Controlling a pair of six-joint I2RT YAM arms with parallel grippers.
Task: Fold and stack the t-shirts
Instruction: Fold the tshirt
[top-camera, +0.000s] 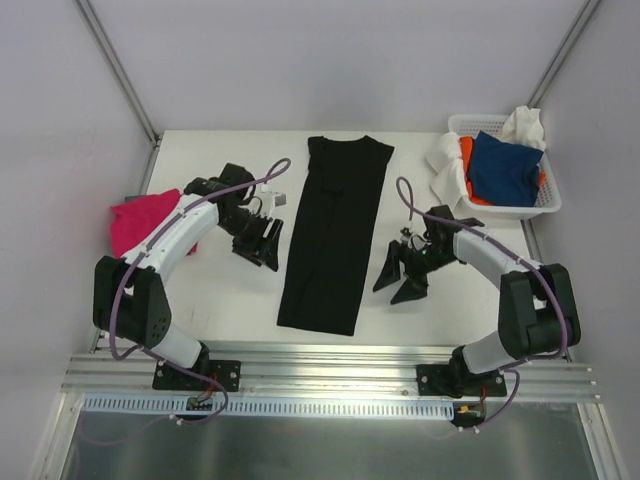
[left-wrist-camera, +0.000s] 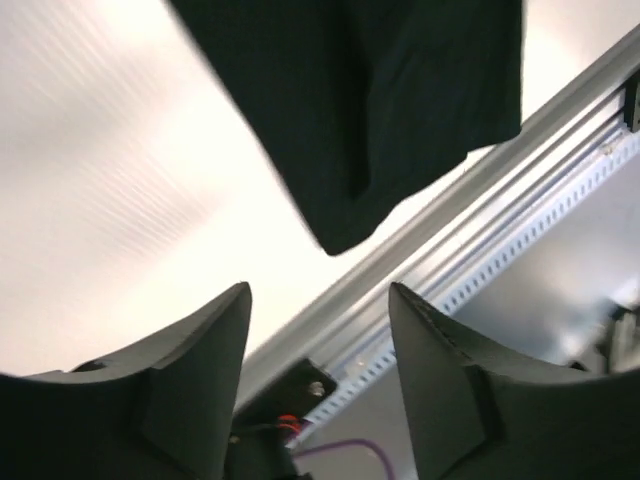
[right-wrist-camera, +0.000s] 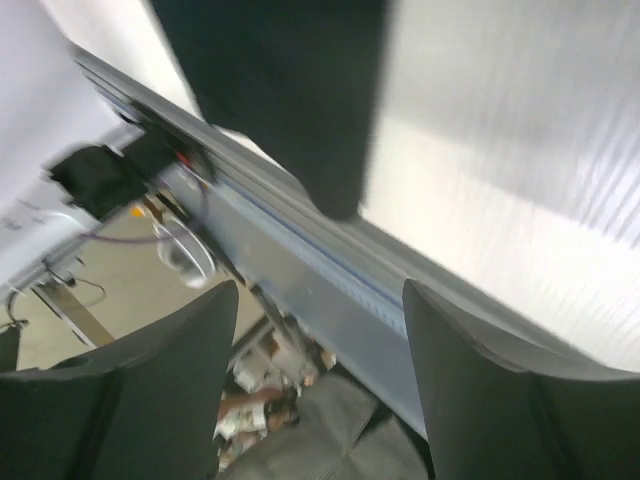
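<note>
A black t-shirt (top-camera: 335, 230) lies flat in a long narrow strip down the middle of the table, collar at the far end. My left gripper (top-camera: 262, 250) hovers just left of it, open and empty; its wrist view shows the jaws (left-wrist-camera: 318, 290) apart, with the shirt's lower corner (left-wrist-camera: 380, 100) ahead. My right gripper (top-camera: 398, 283) hangs right of the shirt's lower half, also open and empty (right-wrist-camera: 320, 288), and the shirt's hem (right-wrist-camera: 290, 90) shows beyond it. A magenta-pink t-shirt (top-camera: 140, 220) lies crumpled at the table's left edge, behind the left arm.
A white lattice basket (top-camera: 520, 212) stands at the back right corner, holding a blue tee (top-camera: 505, 168), an orange one (top-camera: 466, 150) and white cloth (top-camera: 445, 165) that drapes over its rim. An aluminium rail (top-camera: 330, 375) runs along the near table edge.
</note>
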